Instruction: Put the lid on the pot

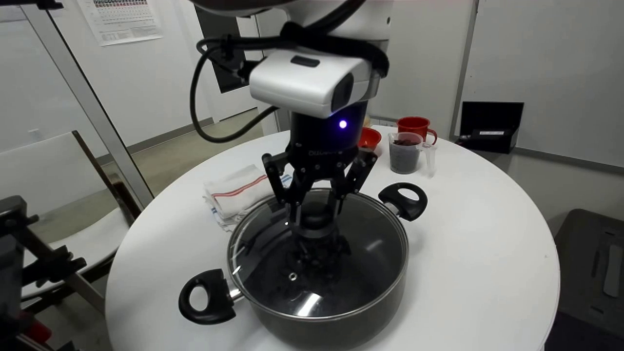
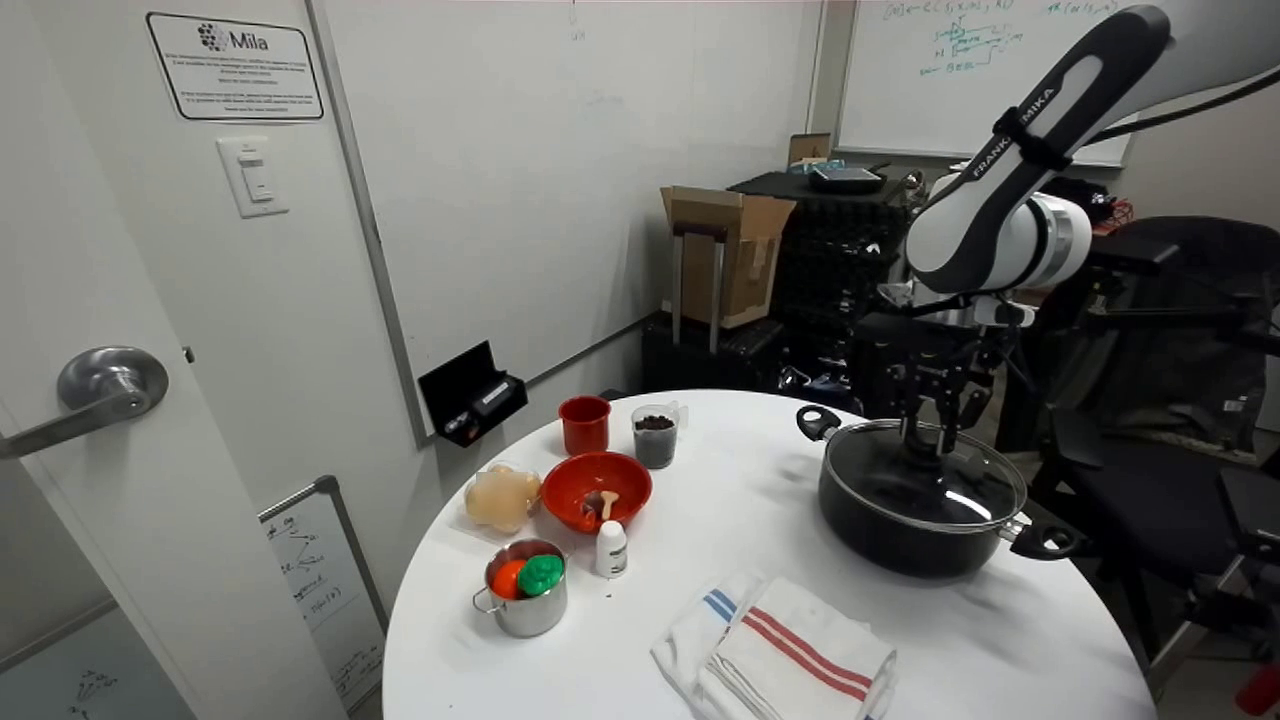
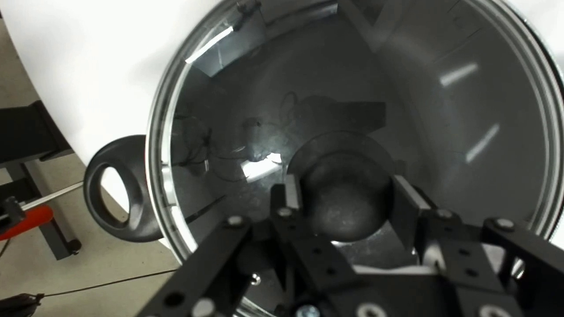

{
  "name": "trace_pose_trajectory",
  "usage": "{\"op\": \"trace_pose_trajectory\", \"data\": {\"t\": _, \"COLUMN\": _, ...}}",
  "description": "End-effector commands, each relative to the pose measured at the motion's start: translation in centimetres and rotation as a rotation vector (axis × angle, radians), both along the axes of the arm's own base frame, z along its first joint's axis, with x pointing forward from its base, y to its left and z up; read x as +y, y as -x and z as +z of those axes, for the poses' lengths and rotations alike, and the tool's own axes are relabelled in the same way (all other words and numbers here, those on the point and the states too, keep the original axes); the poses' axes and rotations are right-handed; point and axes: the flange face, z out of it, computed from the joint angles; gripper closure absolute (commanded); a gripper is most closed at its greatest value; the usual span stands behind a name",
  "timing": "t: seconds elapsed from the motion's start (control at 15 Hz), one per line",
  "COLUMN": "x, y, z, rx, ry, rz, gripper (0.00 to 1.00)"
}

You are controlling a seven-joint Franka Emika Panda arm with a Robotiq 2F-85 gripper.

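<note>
Lid (image 1: 351, 280) and pot (image 1: 336, 330) are matching up in an exterior view: the lid is sitting level over the pot's mouth, near edge and far edge alike, with no gap showing. The gripper (image 1: 316, 213) is standing straight over the middle, clasping the black knob (image 1: 317, 225) from left and right. The near-left handle (image 1: 222, 295) and the far-right handle (image 1: 413, 209) are jutting out past the lid's edge. By the look of it the job is nearing its end, and the step is calling for a gentle settling rather than a shove; hard pressing could be sending the pot sliding over the table (image 1: 487, 253).

In an exterior view, with the folded towel (image 2: 800, 645) lying near and to the left of the pot, the lid is again lying flat, neither side riding up. The red bowl (image 2: 585, 475) and the steel cup (image 2: 527, 615) are standing well apart to the left, so they are unlikely to be fouling the way out.

In the wrist view the pads (image 3: 294, 193) are hugging the knob on both sides with no clear gap, so the gripper is, as I read it, grasping the lid. Whether it is bearing any of the weight, I cannot tell. Good release will probably be a matter of spreading the pads evenly until space is showing left and right, then rising straight up; a pad catching the knob could be tipping the lid or dragging it off centre.
</note>
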Motion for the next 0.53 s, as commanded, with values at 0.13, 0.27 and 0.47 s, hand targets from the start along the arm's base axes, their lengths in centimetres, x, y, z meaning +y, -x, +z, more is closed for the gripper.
{"op": "trace_pose_trajectory", "data": {"t": 0.13, "x": 0.48, "y": 0.12, "z": 1.10, "rx": -0.045, "ry": 0.051, "rz": -0.041, "gripper": 0.75}}
{"op": "trace_pose_trajectory", "data": {"t": 0.27, "x": 0.63, "y": 0.13, "z": 1.11, "rx": -0.050, "ry": 0.058, "rz": -0.046, "gripper": 0.75}}
{"op": "trace_pose_trajectory", "data": {"t": 0.47, "x": 0.97, "y": -0.02, "z": 0.98, "rx": -0.059, "ry": 0.066, "rz": -0.043, "gripper": 0.75}}
